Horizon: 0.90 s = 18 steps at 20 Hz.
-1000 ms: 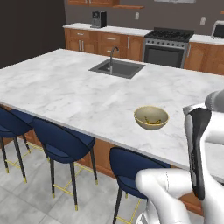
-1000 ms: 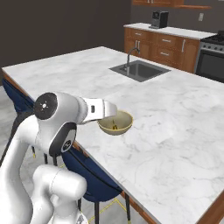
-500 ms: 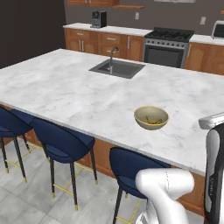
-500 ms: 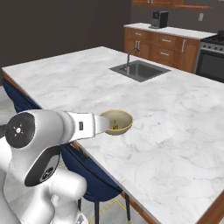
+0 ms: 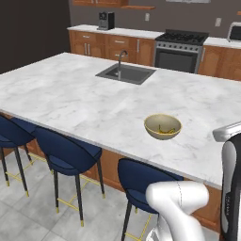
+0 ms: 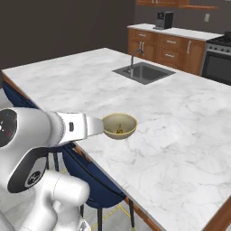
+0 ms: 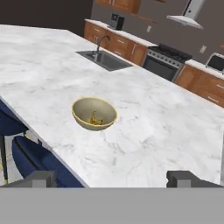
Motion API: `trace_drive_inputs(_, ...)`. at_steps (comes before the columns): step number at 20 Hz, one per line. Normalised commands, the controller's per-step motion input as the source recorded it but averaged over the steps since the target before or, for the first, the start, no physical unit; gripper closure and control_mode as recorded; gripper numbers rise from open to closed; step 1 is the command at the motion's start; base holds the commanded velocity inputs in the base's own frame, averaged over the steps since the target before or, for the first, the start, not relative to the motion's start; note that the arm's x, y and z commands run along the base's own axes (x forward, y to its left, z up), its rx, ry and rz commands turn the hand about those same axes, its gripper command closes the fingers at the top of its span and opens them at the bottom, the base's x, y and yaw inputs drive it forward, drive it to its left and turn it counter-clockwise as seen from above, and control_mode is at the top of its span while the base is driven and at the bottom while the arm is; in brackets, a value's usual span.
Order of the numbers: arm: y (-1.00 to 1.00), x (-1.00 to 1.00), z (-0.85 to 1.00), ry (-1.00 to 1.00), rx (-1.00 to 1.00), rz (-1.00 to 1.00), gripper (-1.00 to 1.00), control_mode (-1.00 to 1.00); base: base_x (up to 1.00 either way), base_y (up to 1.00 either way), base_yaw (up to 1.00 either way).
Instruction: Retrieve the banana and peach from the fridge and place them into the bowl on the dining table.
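Note:
The yellow-tan bowl sits near the front edge of the marble dining table. A banana lies inside it. In the hand view my gripper is open, its fingertips wide apart with nothing between them. It hangs back from the bowl, over the table's near edge. The peach and the fridge are out of view.
Blue stools line the table's near side. A steel sink with tap is set in the far part of the top. Wooden cabinets and a stove stand behind.
My arm has swung back and lower, sliding toward the right edge of the left base view and the left edge of the right base view. The bowl has not moved; the banana has shifted a little inside it.

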Motion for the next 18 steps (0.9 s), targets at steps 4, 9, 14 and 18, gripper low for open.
trace_drive_inputs(4,0.00,0.00,0.00,0.00,0.00,0.00,-1.00,1.00,-0.83,0.00,-0.07)
trace_drive_inputs(9,0.00,0.00,0.00,0.00,0.00,0.00,-1.00,1.00,-1.00,-0.15,-0.21)
trace_drive_inputs(14,0.00,0.00,0.00,0.00,0.00,0.00,-1.00,1.00,-0.59,-0.82,-0.36)
trace_drive_inputs(18,0.00,0.00,0.00,0.00,0.00,0.00,-1.00,1.00,-0.17,-1.00,-0.47)
